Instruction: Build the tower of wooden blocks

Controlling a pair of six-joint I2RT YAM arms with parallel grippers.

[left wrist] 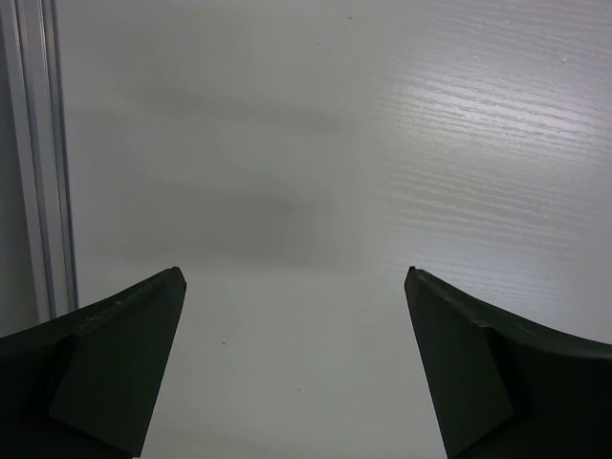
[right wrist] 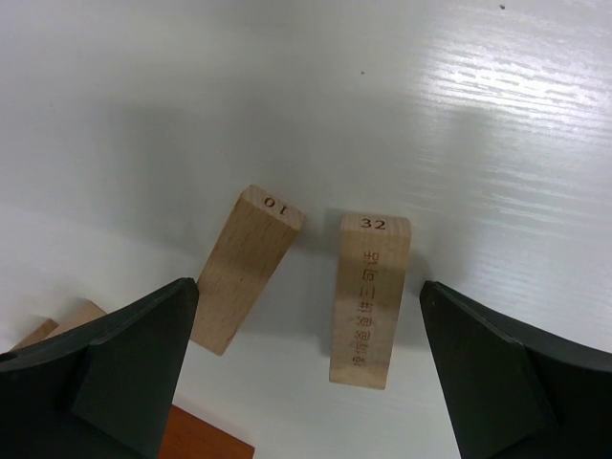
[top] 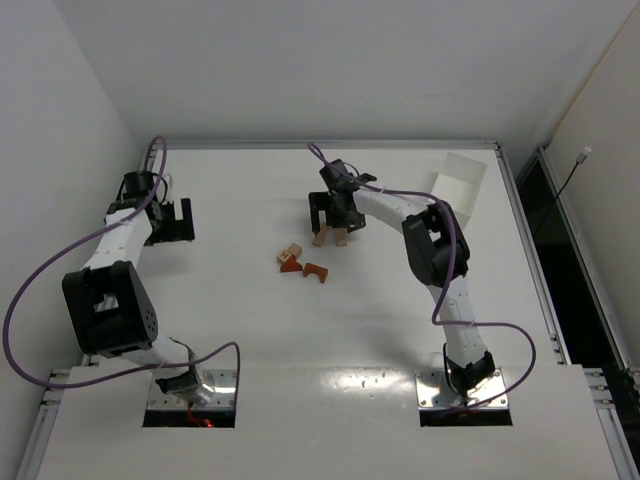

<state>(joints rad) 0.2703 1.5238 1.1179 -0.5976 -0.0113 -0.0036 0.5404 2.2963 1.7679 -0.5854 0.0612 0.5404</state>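
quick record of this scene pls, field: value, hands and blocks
left hand: open, empty, over bare table
right hand: open, straddling two pale blocks, not closed on them
block 10: tilted, beside block 32, gap between them
block 32: straight, printed side facing the wrist camera
loose blocks: pale and reddish pieces, nearer the arm bases
white tray: far right, away from the blocks

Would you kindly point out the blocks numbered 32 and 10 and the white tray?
block numbered 32 (right wrist: 368, 306): right wrist view, its engraved face.
block numbered 10 (right wrist: 244, 277): right wrist view, its long face.
white tray (top: 465, 180): top external view, its wall.
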